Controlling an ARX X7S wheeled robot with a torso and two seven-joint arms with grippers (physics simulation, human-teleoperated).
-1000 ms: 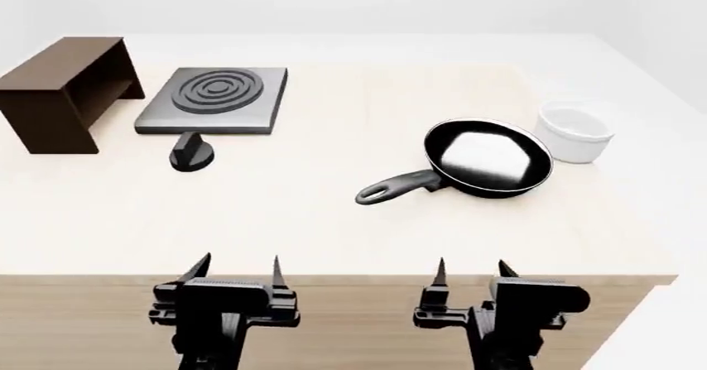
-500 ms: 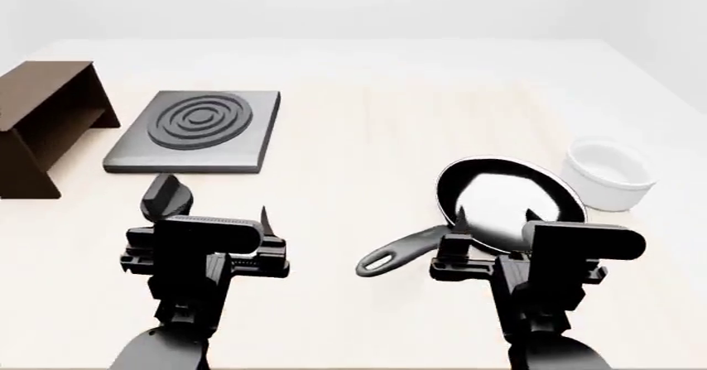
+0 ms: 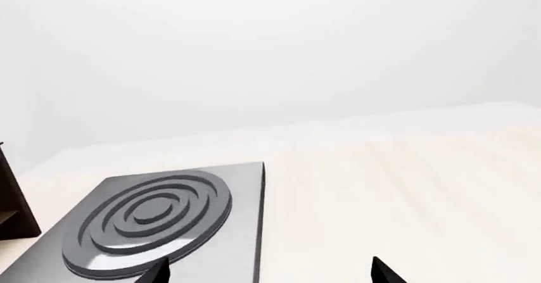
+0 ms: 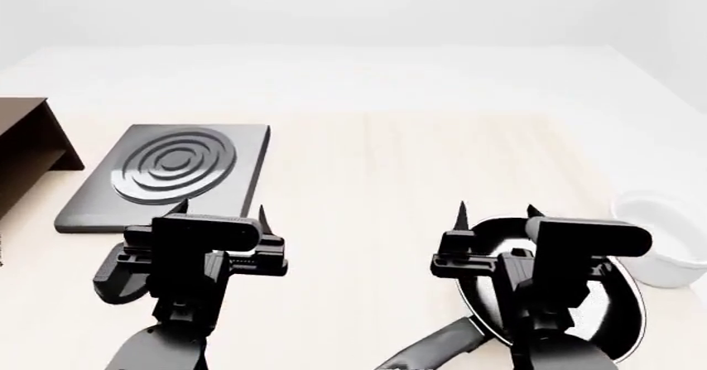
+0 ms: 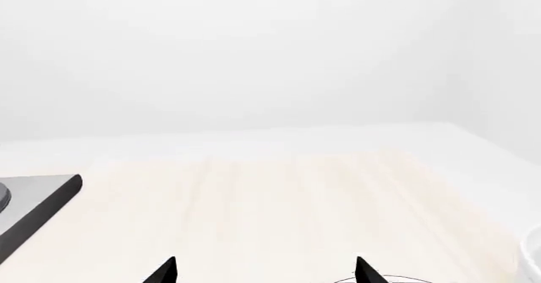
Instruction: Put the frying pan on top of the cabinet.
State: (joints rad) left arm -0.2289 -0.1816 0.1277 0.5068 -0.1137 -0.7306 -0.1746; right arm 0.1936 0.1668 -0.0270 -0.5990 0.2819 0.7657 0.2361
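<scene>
right end effector [image 4: 495,213] wide open, empty, hovering over the frying pan [image 4: 613,312], handle [image 4: 425,355] behind and inboard | left end effector [image 4: 218,213] wide open, empty, hotplate [image 4: 165,175] just ahead | cabinet [image 4: 28,151] far outboard left | risk: closing on pan's rim instead of handle, pan tips; bowl [image 4: 668,242] crowds outboard side | desk [image 4: 387,163] ahead open

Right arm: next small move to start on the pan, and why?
Probably lower the right gripper and pull it back toward the pan's handle. Its jaws are open and empty, held over the frying pan, while the handle sticks out nearer the robot. The cabinet sits far left, so grasping comes first.
</scene>
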